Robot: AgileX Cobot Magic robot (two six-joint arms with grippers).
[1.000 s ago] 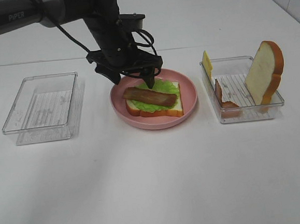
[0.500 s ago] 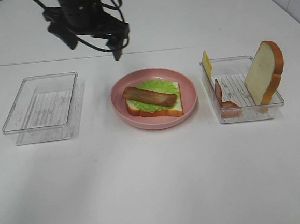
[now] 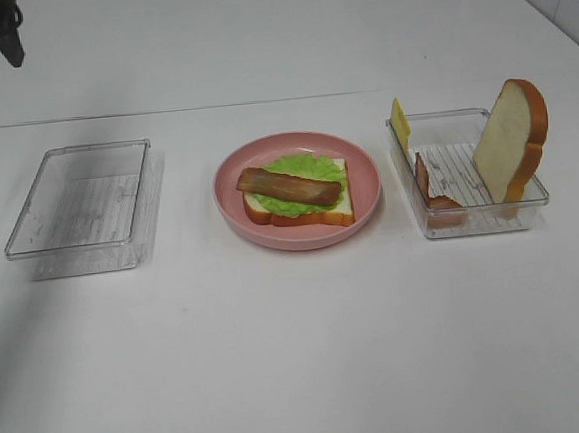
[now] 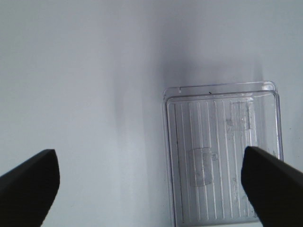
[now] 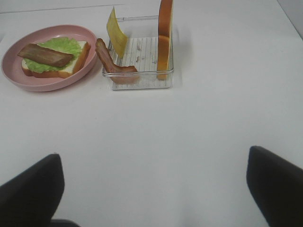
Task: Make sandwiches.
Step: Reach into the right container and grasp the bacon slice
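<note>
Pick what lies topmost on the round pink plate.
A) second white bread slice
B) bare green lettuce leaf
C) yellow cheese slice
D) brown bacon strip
D: the brown bacon strip lies across the green lettuce leaf on the white bread slice in the round pink plate.

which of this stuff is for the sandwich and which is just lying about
For the job: bottom bread slice, lettuce and bacon strip stacked on the pink plate; cheese slice, second bacon strip and upright bread slice in the right-hand container.
Just lying about: the left container, nothing in it.
</note>
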